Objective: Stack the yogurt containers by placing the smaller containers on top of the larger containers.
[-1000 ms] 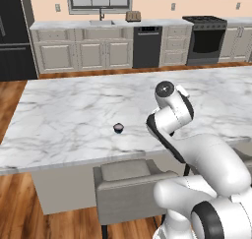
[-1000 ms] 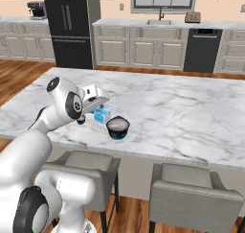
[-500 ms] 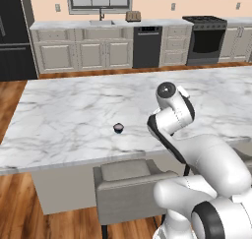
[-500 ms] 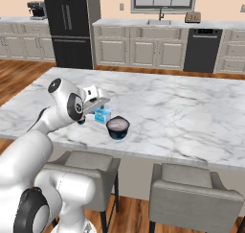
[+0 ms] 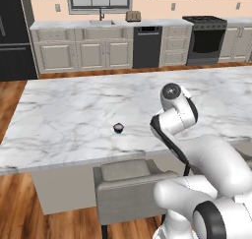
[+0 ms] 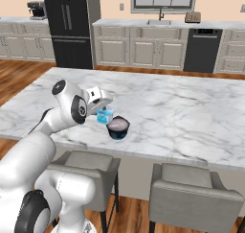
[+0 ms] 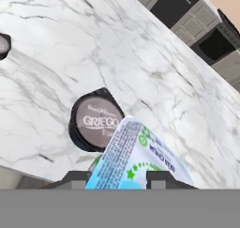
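Note:
My gripper (image 6: pixel 102 110) is shut on the translucent blue cup (image 6: pixel 105 116), which hangs tilted just left of the wide dark tub (image 6: pixel 118 127) with its pale grey top. In the hand view the blue cup (image 7: pixel 136 156) sits between my gripper (image 7: pixel 117 178) tips, with the printed label facing the camera. The dark tub (image 7: pixel 96 121) stands on the marble just beyond it, partly covered by the cup. Alone on the counter, further off, stands the tiny dark cup (image 5: pixel 118 128), also visible at the left edge of the hand view as the tiny cup (image 7: pixel 2 44).
The marble island (image 6: pixel 182 107) stretches wide behind the tub. Its front edge runs close below the tub, with grey stools (image 6: pixel 194 189) tucked under it. My own arm (image 5: pixel 177 115) blocks the tub and blue cup in the left base view.
The gripper with the blue cup has crept slightly toward the dark tub. The tub and the tiny cup have not moved.

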You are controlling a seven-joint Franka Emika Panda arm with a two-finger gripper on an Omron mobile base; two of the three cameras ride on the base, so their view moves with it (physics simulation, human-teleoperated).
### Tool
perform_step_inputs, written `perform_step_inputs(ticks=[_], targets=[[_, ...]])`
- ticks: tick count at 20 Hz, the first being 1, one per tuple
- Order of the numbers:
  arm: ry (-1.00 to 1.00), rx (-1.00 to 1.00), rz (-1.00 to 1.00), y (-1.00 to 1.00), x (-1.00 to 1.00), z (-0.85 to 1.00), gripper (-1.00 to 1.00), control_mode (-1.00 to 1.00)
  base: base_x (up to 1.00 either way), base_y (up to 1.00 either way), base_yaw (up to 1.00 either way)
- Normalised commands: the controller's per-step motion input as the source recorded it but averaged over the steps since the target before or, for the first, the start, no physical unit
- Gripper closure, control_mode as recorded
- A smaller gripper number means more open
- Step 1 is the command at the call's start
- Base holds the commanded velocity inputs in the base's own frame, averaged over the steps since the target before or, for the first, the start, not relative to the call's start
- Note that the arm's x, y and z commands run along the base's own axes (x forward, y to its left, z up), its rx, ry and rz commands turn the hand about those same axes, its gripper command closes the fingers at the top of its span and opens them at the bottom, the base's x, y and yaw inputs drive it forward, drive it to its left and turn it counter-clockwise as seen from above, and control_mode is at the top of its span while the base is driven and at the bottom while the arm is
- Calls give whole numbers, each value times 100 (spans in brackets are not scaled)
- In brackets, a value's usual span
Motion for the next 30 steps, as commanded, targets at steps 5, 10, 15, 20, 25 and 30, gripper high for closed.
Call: perform_step_inputs(ticks=[5, 10, 15, 20, 25, 30], targets=[[0, 0, 3, -1, 0, -8, 100, -100, 0, 0, 0], [0, 0, 2, 0, 0, -8, 100, -100, 0, 0, 0], [0, 0, 2, 0, 0, -5, 100, -100, 0, 0, 0], [0, 0, 1, 0, 0, -6, 100, -100, 0, 0, 0], [0, 0, 2, 0, 6, -8, 100, -100, 0, 0, 0], [0, 0, 2, 0, 11, -7, 100, -100, 0, 0, 0]])
